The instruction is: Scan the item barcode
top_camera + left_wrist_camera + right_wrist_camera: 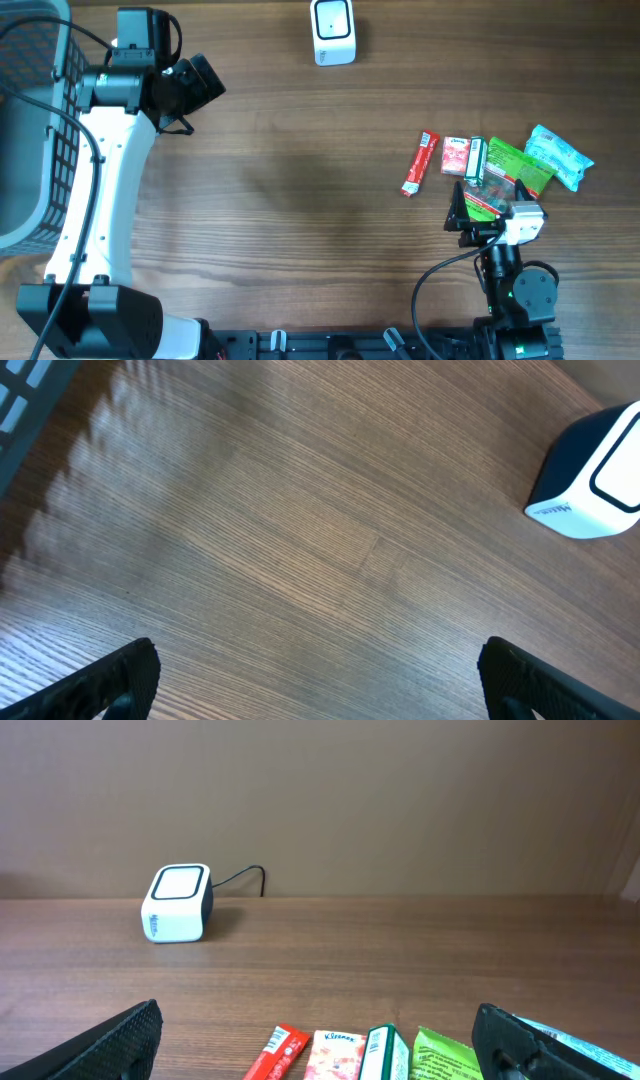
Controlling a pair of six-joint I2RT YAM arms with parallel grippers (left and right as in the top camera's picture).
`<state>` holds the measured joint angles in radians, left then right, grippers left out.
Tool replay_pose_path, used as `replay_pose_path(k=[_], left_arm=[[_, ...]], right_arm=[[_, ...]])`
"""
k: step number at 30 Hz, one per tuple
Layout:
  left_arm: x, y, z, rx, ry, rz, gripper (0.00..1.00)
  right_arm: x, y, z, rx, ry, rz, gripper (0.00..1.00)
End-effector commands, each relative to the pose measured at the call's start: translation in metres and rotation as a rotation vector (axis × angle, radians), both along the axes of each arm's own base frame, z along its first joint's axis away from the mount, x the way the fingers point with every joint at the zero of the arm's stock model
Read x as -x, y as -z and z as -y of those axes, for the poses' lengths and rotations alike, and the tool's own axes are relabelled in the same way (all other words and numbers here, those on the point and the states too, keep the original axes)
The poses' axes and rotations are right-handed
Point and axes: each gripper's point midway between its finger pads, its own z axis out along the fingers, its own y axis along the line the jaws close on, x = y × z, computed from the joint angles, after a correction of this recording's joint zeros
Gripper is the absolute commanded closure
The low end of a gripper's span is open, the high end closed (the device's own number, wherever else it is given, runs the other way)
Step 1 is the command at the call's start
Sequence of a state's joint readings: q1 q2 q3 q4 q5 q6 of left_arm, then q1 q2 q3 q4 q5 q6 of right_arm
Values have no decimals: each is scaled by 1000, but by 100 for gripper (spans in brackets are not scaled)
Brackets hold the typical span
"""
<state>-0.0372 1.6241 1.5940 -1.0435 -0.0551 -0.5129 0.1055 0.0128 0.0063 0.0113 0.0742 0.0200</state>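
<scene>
Several small items lie in a row at the right of the table: a red stick packet (pixel 420 163) (pixel 278 1054), a Kleenex pack (pixel 456 156) (pixel 334 1056), a green-and-white box (pixel 477 160) (pixel 381 1054), a green packet (pixel 522 164) (pixel 443 1057) and a pale blue packet (pixel 560 155). The white barcode scanner (pixel 333 32) (pixel 595 475) (pixel 178 903) stands at the far middle edge. My right gripper (pixel 488 203) (pixel 320 1050) hovers open just in front of the items, holding nothing. At the far left my left gripper (pixel 203 84) (pixel 320 685) hangs open over bare wood, well left of the scanner.
A grey mesh basket (pixel 30 130) (pixel 20 400) stands at the left edge beside the left arm. A black cable (pixel 240 876) runs from the scanner toward the wall. Bare wood lies between the scanner and the row of items.
</scene>
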Motion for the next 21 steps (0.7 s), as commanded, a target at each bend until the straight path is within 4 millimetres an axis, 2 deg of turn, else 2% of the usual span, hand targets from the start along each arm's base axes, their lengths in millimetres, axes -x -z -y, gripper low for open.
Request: replay_pose_path(k=[1,10,13,16,19,21], left_arm=[[1,-1,-2,-4,-3,3,0],[1,-1,-3,-4,-4,3,0],[4,-14,-3,-3,-4,39,0],[17,-49,-4,0,-5,134,0],[48,-108,-5,6,-5,305,0],[77,-149,-6,9,-5,433,0]], right_arm=[[1,-2,-2,17,-14,11,1],[1,-2,-2,16,-14,11,0],[1,-2,-2,16,-14,11,0],[1,-2,-2,16,-14,11,0],[1,-2,-2,16,-14,11,0],[1,-2,-2,17,-14,11,0]])
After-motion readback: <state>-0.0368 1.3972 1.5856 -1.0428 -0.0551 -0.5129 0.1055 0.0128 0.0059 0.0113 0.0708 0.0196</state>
